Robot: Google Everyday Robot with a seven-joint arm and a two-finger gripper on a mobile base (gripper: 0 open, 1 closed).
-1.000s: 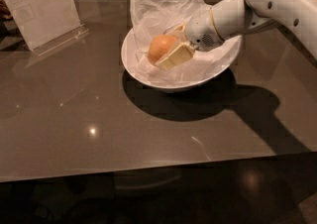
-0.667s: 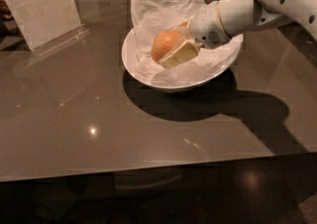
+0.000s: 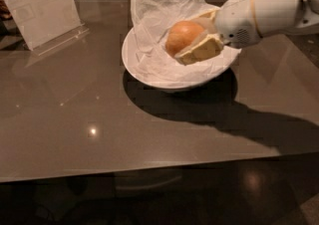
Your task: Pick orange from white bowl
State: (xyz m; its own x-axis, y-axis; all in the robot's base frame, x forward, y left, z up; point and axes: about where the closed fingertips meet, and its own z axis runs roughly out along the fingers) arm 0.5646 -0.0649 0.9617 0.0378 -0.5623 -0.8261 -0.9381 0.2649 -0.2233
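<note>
Claw (image 3: 195, 39) clamped on the orange (image 3: 180, 35) over the white bowl (image 3: 130, 62).
On the glossy dark worktop (image 3: 99, 134) stands the bowl; the claw, reaching in from the right, grips the orange between both fingers above the crumpled paper lining (image 3: 154, 10). A clear sign stand (image 3: 42, 5) sits far left.

A glossy dark-brown table (image 3: 99, 119) fills most of the frame, its front edge crossing the lower part. At upper left stands a clear acrylic sign stand (image 3: 42, 7) (its print is too faint to read), dimly mirrored in the tabletop. Crumpled white paper (image 3: 159, 7) rises at top centre. A small bright glint (image 3: 92, 130) lies left of centre. A broad dark shadow (image 3: 209, 104) spreads from the middle towards the right edge. The gripper (image 3: 192, 39), upper right of centre, clasps the orange (image 3: 182, 32).
</note>
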